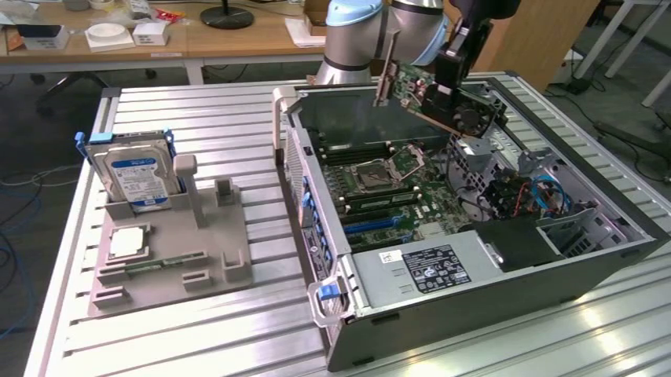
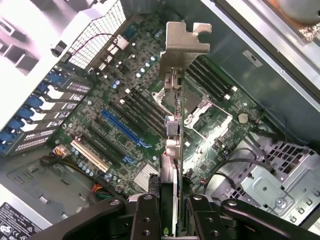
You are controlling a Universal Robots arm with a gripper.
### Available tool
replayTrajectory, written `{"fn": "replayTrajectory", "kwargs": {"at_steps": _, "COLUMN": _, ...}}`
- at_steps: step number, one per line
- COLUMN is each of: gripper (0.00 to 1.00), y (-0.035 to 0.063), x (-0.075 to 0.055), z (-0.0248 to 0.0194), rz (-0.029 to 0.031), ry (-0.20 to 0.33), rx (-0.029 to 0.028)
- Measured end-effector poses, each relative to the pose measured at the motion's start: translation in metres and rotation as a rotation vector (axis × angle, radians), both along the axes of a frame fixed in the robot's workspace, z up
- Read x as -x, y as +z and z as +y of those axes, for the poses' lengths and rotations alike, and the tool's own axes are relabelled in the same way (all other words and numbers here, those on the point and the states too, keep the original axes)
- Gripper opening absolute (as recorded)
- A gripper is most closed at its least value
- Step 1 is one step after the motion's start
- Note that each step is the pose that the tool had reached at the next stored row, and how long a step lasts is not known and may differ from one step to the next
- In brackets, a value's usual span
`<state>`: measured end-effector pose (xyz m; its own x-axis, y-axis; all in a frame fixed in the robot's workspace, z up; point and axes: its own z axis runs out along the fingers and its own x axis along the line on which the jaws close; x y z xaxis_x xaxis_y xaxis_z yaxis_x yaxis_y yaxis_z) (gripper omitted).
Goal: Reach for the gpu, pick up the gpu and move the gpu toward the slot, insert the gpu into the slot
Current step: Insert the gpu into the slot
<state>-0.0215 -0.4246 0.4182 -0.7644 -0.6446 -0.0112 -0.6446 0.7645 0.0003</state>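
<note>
In the exterior view, the gripper is clamped on the gpu, holding it tilted above the open case. In the wrist view, the card hangs edge-on over the motherboard, beside the blue slot rather than over it. Lowered askew, its edge could jam on neighbouring connectors.

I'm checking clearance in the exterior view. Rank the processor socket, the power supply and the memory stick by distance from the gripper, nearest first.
The gripper holds the gpu above the open case.
1. Processor socket, on the motherboard below the gripper.
2. Power supply, at the case's near end.
3. Memory stick, on the grey fixture at the exterior view's left.
</note>
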Motion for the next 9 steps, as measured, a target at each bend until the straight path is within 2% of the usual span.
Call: {"fn": "replayTrajectory", "kwargs": {"at_steps": 9, "gripper": 0.26, "y": 0.0000, "x": 0.0002, "z": -0.0002, "rz": 0.0000, "ry": 0.092, "rx": 0.0000}}
